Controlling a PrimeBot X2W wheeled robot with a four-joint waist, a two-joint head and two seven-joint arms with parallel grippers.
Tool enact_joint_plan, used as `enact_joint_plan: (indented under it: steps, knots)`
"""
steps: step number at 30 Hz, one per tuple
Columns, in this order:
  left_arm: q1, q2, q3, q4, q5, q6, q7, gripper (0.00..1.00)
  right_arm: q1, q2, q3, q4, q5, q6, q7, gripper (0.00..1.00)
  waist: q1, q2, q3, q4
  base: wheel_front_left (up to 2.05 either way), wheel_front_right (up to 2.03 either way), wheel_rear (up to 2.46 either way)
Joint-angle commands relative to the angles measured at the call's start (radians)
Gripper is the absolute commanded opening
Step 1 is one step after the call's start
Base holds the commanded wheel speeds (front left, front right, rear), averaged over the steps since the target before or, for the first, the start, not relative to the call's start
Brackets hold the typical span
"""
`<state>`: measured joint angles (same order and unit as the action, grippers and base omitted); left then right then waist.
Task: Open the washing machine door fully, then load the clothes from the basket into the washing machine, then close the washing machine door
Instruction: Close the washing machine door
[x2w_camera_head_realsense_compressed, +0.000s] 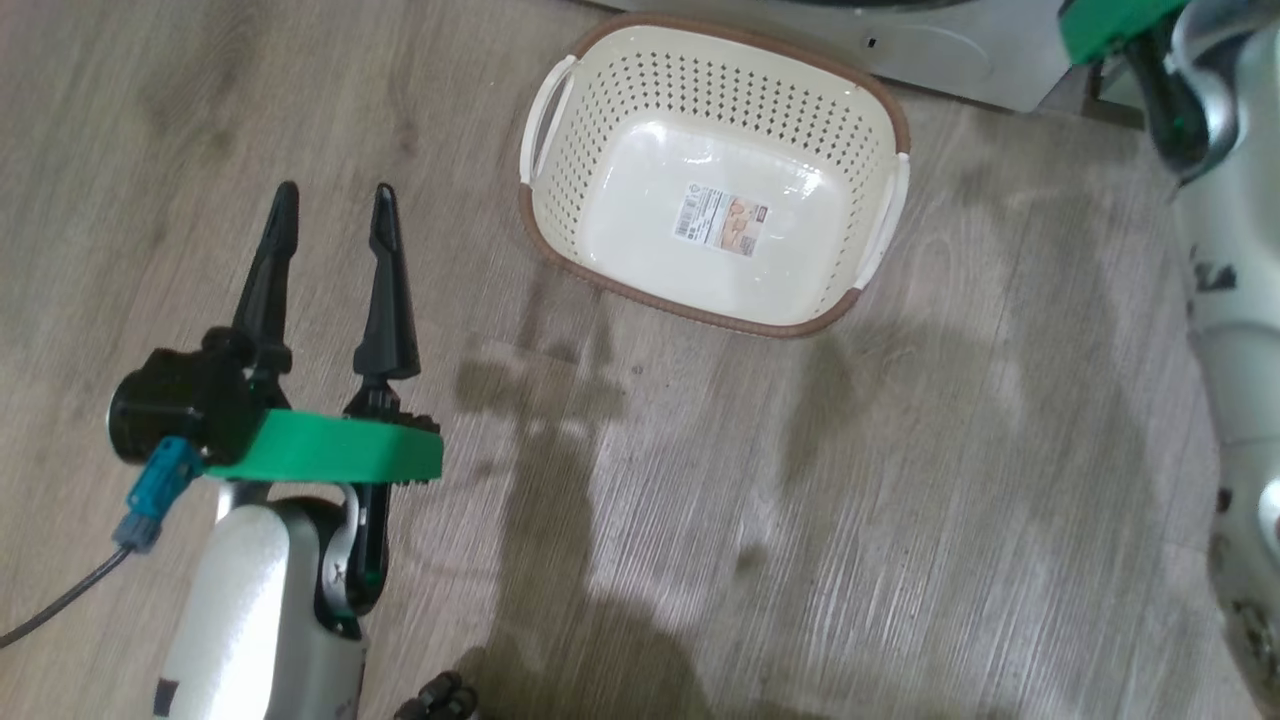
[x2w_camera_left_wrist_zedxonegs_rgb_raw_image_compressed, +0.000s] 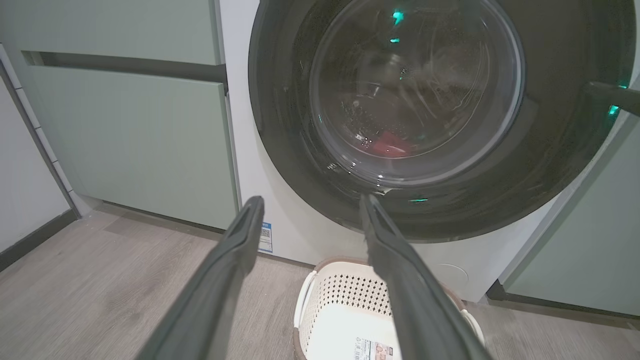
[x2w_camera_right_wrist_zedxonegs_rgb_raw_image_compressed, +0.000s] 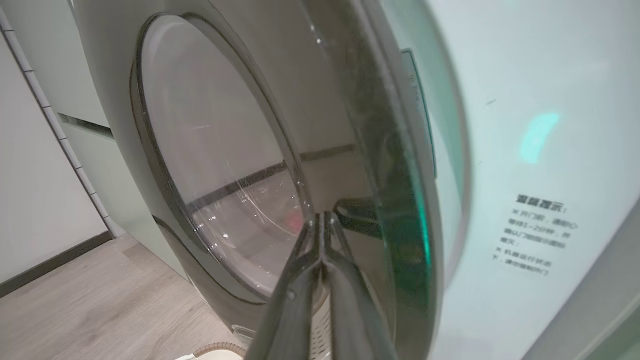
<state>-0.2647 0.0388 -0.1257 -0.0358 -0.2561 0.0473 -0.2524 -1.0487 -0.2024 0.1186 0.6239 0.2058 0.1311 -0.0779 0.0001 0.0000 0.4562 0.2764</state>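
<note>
Wood-look flooring (x2w_camera_head_realsense_compressed: 900, 500) is laid before the washing machine (x2w_camera_left_wrist_zedxonegs_rgb_raw_image_compressed: 300, 240). Red clothes (x2w_camera_left_wrist_zedxonegs_rgb_raw_image_compressed: 392, 147) are seen behind its door (x2w_camera_left_wrist_zedxonegs_rgb_raw_image_compressed: 550, 165) glass. The basket (x2w_camera_head_realsense_compressed: 560, 230) is stood empty on the flooring before it. The left claw (x2w_camera_head_realsense_compressed: 334, 195) is spread wide beside the basket; the right claw (x2w_camera_right_wrist_zedxonegs_rgb_raw_image_compressed: 322, 217) is pressed together at the door rim.

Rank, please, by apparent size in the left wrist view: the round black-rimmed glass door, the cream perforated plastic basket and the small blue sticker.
1. Round black-rimmed glass door, largest by far.
2. Cream perforated plastic basket, though partly cut off by the frame edge.
3. Small blue sticker, smallest.
</note>
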Motion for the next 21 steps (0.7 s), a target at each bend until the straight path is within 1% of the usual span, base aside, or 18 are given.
enact_joint_plan:
  steps: [1,10,17,21]
  knots:
    - [-0.020,0.012,0.030,-0.038,-0.004,0.004,-0.009,1.00,-0.050,0.008,0.002,-0.015,-0.011,0.000,0.008,0.00,-0.0001,0.0000,0.009,0.006,0.00,0.00,0.00]
    - [-0.030,0.011,0.020,-0.043,-0.013,0.011,-0.009,1.00,-0.176,-0.005,-0.061,0.102,-0.049,0.000,0.015,0.00,-0.0001,0.0000,0.024,0.023,0.00,0.00,0.00]
    - [-0.033,0.011,0.018,-0.048,-0.017,0.014,-0.009,1.00,-0.237,-0.011,-0.118,0.183,-0.077,0.000,0.007,0.00,-0.0001,0.0000,0.029,0.034,0.00,0.00,0.00]
    - [-0.033,0.011,0.017,-0.049,-0.018,0.017,-0.009,1.00,-0.263,-0.004,-0.132,0.224,-0.094,0.000,-0.008,0.00,-0.0001,0.0000,0.028,0.037,0.00,0.00,0.00]
